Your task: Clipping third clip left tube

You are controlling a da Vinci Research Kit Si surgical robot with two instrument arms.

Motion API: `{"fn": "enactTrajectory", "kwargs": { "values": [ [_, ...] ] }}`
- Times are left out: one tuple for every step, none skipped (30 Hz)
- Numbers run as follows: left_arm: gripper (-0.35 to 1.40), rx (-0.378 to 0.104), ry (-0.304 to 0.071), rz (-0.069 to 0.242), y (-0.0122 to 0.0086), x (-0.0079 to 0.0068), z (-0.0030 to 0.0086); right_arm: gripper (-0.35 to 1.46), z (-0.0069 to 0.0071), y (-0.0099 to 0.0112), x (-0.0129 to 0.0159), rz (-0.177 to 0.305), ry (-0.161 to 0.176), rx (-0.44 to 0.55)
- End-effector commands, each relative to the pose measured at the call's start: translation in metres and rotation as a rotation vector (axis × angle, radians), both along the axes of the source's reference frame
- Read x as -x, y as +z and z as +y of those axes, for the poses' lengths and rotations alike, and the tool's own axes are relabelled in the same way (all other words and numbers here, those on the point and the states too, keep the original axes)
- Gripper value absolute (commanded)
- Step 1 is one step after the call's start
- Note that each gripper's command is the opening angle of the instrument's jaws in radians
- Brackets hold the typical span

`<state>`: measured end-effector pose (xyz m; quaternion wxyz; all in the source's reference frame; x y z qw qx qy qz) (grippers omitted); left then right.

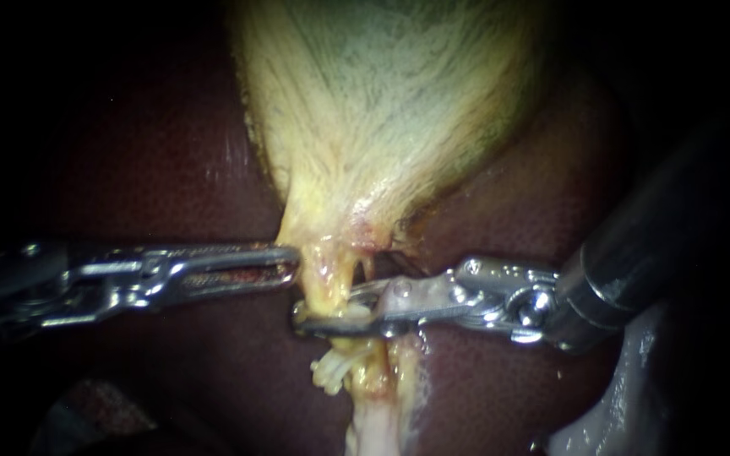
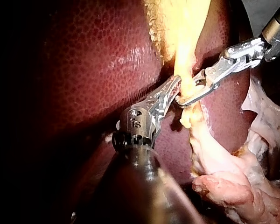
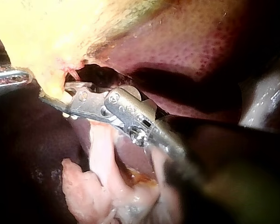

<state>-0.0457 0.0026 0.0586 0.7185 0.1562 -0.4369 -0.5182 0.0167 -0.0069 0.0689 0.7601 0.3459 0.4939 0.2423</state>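
The pale yellow gallbladder (image 1: 382, 101) narrows to a neck, from which the yellow left tube (image 1: 331, 283) runs down over the dark liver (image 1: 145, 169). From the left, my left instrument (image 1: 295, 266) has its jaws shut on the tissue at the neck's edge. It also shows in the left wrist view (image 2: 177, 84). My right instrument (image 1: 323, 308) comes in from the right, one jaw above and one below the left tube, closed against it just under the neck (image 2: 186, 95). A pale ridged piece (image 1: 331, 371), perhaps a clip, sits on the tube below the jaws.
A thinner reddish strand (image 1: 371, 266) runs beside the left tube. Loose pale and pink tissue (image 2: 233, 177) lies beyond the tube's lower end. A whitish fold (image 1: 618, 397) lies under the right shaft. Liver surrounds the site.
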Motion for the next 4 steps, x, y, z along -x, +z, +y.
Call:
{"fn": "enactTrajectory", "kwargs": {
  "values": [
    [-0.35,0.000,0.000,0.000,0.0000,0.0000,0.0000,-0.24,-0.0001,0.0000,0.0000,0.000,0.000,0.000],
    [-0.35,0.000,0.000,0.000,0.0000,0.0000,0.0000,-0.24,-0.0001,0.0000,0.0000,0.000,0.000,0.000],
    [-0.35,0.000,0.000,0.000,0.0000,0.0000,0.0000,-0.24,-0.0001,0.0000,0.0000,0.000,0.000,0.000],
    [-0.35,0.000,0.000,0.000,0.0000,0.0000,0.0000,-0.24,-0.0001,-0.0001,-0.0001,0.000,0.000,0.000]
  ]
}}
